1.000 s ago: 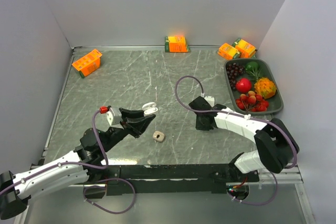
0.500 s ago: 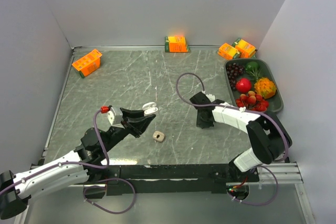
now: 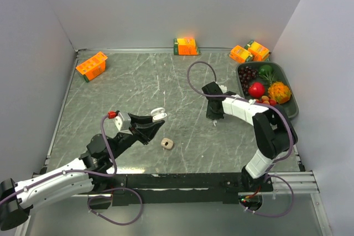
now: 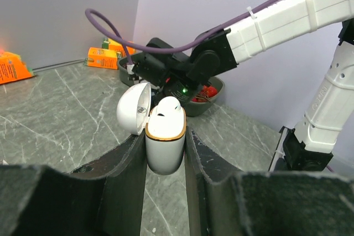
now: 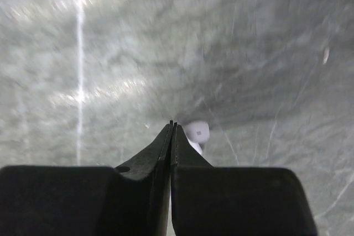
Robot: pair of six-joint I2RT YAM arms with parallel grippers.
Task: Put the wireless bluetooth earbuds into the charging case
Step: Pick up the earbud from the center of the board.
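My left gripper [image 3: 153,125] [image 4: 165,139] is shut on the white charging case [image 4: 165,146] with a gold rim and holds it above the table, lid [image 4: 133,115] open to the left. One white earbud [image 4: 167,106] sits in the case. The case also shows in the top view [image 3: 158,114]. My right gripper [image 3: 213,116] [image 5: 173,125] points down at the table with its jaws pressed together and nothing between them. Another white earbud [image 5: 196,132] lies on the table just right of its tip, small and white in the top view [image 3: 216,123].
A small beige rounded object [image 3: 167,143] lies on the table below the left gripper. A dark tray [image 3: 293,111] of fruit stands at the right edge. Orange boxes sit at the far left [image 3: 91,65], far middle [image 3: 186,46] and far right [image 3: 249,52].
My right arm has swung its gripper farther from the near edge. The left gripper with the case has hardly moved.
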